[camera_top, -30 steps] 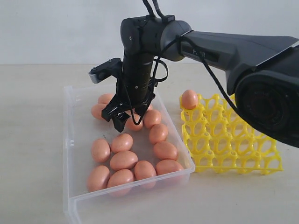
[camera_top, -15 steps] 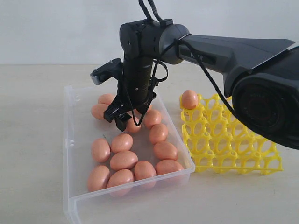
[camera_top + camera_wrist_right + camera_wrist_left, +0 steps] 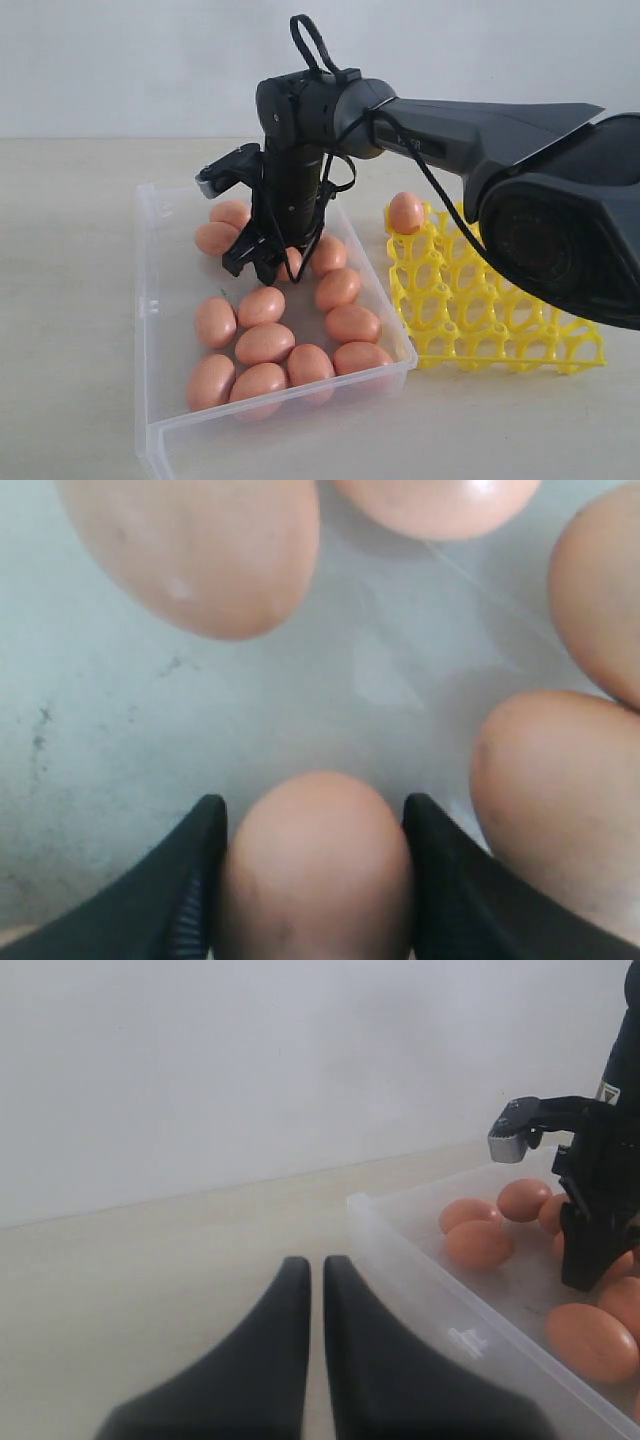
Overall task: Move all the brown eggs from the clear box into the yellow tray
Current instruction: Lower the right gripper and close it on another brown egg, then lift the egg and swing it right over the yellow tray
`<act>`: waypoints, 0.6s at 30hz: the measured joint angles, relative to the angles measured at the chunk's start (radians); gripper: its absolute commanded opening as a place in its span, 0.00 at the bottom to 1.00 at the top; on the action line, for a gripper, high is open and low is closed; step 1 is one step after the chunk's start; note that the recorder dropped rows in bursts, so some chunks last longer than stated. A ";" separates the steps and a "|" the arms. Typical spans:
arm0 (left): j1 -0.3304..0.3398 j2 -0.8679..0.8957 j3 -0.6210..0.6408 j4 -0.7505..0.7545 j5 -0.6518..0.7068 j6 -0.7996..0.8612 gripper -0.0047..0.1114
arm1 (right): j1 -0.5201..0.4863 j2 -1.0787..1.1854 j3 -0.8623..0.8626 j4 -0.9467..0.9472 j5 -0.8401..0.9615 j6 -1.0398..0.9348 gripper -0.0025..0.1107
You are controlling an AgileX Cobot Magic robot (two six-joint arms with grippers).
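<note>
Several brown eggs (image 3: 265,343) lie in the clear box (image 3: 150,300). One brown egg (image 3: 405,212) sits in a far corner cup of the yellow tray (image 3: 500,310), right of the box. My right gripper (image 3: 264,262) reaches down into the box's far half, and its fingers press both sides of one brown egg (image 3: 315,865) on the box floor. Other eggs (image 3: 200,550) lie close around it. My left gripper (image 3: 316,1265) is shut and empty, high over the table just outside the box wall (image 3: 420,1290).
The right arm (image 3: 450,120) stretches from the right over the tray to the box. Eggs crowd the near half of the box (image 3: 300,365). Beige tabletop surrounds box and tray, with a pale wall behind.
My right gripper has sunk lower into the box and its jaws have narrowed onto an egg. The left gripper stays shut.
</note>
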 measured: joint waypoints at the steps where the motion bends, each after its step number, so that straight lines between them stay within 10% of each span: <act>1: 0.000 0.000 0.000 0.000 0.000 0.000 0.07 | 0.000 0.000 0.000 0.000 -0.009 0.000 0.02; 18: 0.000 0.000 0.000 0.000 0.000 0.000 0.07 | 0.023 -0.002 0.104 0.160 -0.679 -0.115 0.02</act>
